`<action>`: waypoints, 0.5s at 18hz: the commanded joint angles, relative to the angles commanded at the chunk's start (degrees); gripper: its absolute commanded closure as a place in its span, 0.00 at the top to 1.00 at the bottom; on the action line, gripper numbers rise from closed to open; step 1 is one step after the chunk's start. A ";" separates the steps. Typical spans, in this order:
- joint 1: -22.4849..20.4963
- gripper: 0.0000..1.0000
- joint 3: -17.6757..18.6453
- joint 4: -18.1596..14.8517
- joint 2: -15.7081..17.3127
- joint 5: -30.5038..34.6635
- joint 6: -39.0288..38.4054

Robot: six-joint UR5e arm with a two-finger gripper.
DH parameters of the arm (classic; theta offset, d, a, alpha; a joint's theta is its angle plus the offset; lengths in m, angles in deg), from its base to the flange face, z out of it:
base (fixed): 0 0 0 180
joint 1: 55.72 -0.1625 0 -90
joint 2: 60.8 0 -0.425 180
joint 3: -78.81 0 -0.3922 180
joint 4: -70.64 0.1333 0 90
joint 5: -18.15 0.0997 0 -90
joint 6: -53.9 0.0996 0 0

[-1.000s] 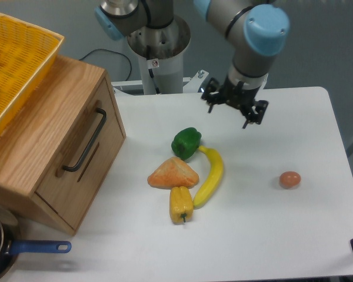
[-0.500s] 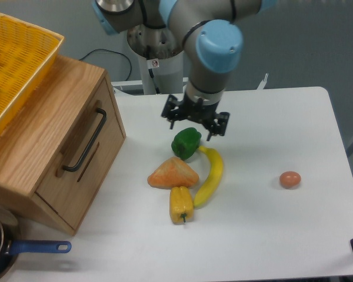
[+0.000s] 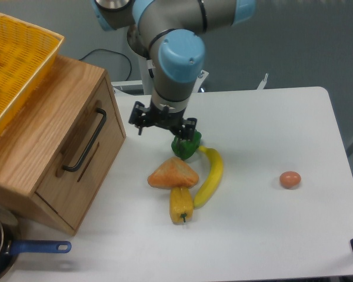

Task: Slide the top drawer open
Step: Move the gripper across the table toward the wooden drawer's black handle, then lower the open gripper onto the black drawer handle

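In the fixed camera view, the hand [image 3: 162,124] hangs over the table [image 3: 270,235] near the centre of the picture, its two fingers spread apart and holding nothing. One finger shows at about 9 o'clock of the wrist and the other at about 3 o'clock, the latter just above the green bell pepper [image 3: 186,145].

The top drawer [image 3: 82,154] sits in the wooden cabinet [image 3: 44,132] at the left of the picture and looks fully closed, its front panel flush with the cabinet face. From the hand the drawer lies at roughly 8 to 9 o'clock, near but not touching.

The drawer's black bar handle [image 3: 85,141] is the part that counts. Its long axis runs from about 1 o'clock down to 7 o'clock in the picture, and its upper end is the part closest to the hand. By my judgement the spread of the fingers runs more across the picture than across the bar, so some turning of the wrist may be needed before the fingers can straddle it.

A yellow mesh basket [image 3: 23,70] rests on the cabinet top. An orange pastry [image 3: 172,173], a yellow pepper [image 3: 181,204] and a banana [image 3: 210,176] lie at 5 to 6 o'clock of the hand, an egg [image 3: 290,179] at 4 o'clock.
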 joint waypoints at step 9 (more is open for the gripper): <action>3.08 1.00 -1.93 0.09 -0.17 -2.20 -3.60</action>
